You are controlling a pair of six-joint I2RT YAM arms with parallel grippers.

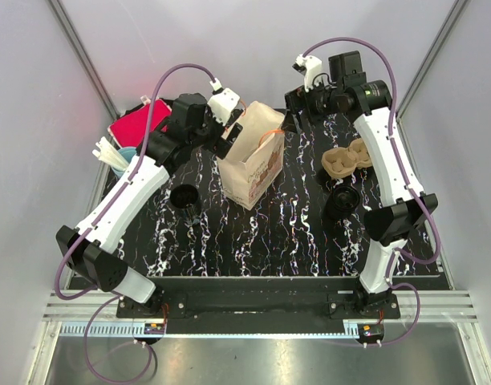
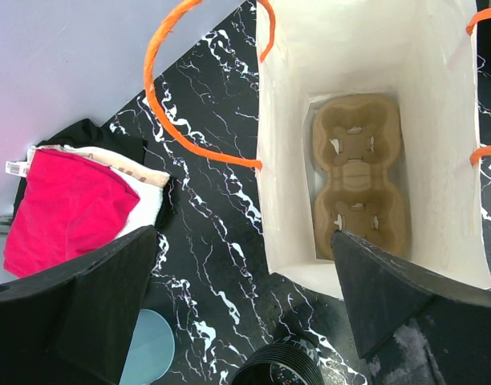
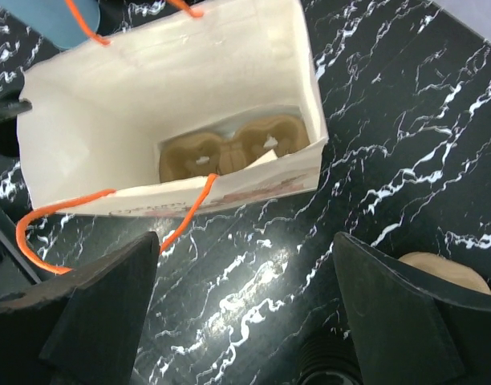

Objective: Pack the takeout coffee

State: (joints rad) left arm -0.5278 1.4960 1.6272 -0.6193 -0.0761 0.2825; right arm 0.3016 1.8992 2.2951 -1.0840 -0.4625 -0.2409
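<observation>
Left gripper [image 2: 244,261]: jaws wide apart, nothing in them. It hangs over the bag's [image 1: 249,172] left rim, looking down the mouth. Right gripper [image 3: 245,241]: also spread and empty, just off the bag's far right side.

Carrier [image 2: 358,172] lies flat on the bag floor, its long axis along the bag's length, both wells bare.

Left cup [image 1: 184,197] stands on the table near-left of the bag, closer to my left arm. Right cup [image 1: 342,200] sits near-right by the right arm's forearm, just in front of a spare carrier [image 1: 347,159].

I judge the cups go in next, each by its own arm.

Both wrist views crop the cups at the bottom edge. I can't tell whether they are lidded or filled.
</observation>
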